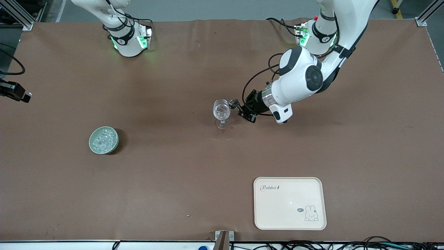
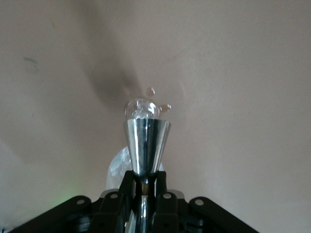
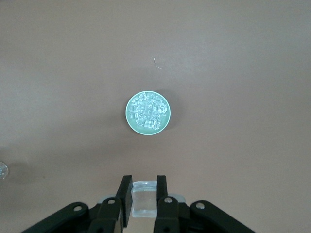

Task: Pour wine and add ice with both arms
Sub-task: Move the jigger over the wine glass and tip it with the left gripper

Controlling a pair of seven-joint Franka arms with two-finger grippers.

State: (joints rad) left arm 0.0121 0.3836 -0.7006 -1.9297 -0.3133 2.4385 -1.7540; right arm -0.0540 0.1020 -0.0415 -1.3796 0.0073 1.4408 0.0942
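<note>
A clear wine glass (image 1: 221, 111) stands at mid-table. My left gripper (image 1: 240, 108) is beside its rim, shut on the stem of a silver cone-shaped jigger (image 1: 233, 102). The jigger lies tipped with its mouth toward the glass. In the left wrist view the fingers (image 2: 145, 177) clamp the jigger (image 2: 146, 141), and the glass (image 2: 142, 108) shows just past its mouth. A green bowl (image 1: 103, 140) heaped with ice cubes stands toward the right arm's end. My right gripper (image 3: 144, 187) is high over the table by the bowl (image 3: 148, 112), shut on one clear ice cube (image 3: 144, 198).
A cream tray (image 1: 289, 203) with a rabbit drawing lies near the front edge, toward the left arm's end. A black part with a cable (image 1: 14, 91) shows at the edge of the view at the right arm's end. Brown cloth covers the table.
</note>
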